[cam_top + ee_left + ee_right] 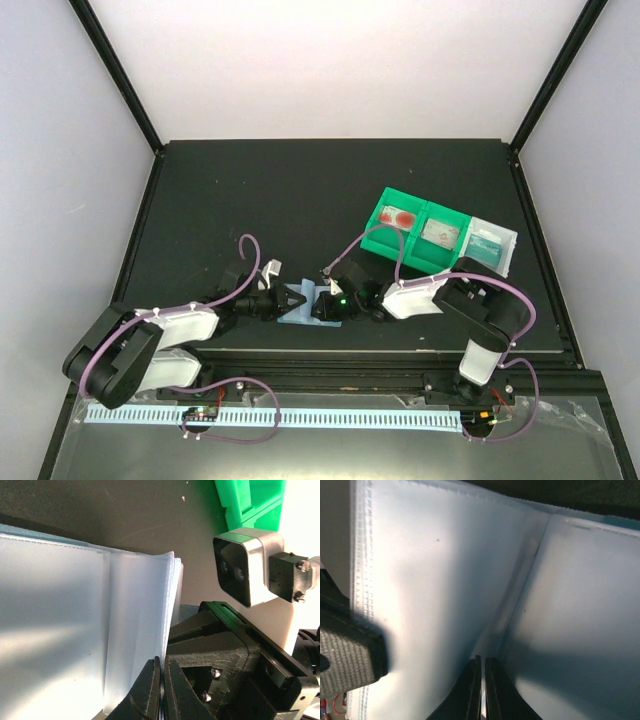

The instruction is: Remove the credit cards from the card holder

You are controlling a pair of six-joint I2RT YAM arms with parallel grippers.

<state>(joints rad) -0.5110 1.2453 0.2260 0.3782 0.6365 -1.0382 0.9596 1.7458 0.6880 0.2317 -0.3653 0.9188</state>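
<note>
The light blue card holder (298, 308) lies near the table's front edge between my two grippers. In the left wrist view its two panels (75, 625) fill the left side, and my left gripper (163, 687) is shut on the panel's near edge. In the right wrist view the holder (470, 570) fills the frame, and my right gripper (483, 677) is shut on a thin sheet at its fold. No card shows inside the holder. In the top view the left gripper (290, 300) and right gripper (320, 306) face each other across it.
At the back right stand green bins (376, 236) and a clear bin (512, 248). One green bin holds a card with red marks (398, 218), another a pale card (440, 232), the clear one a teal card (487, 245). The right arm's camera (245, 570) is close to the left gripper.
</note>
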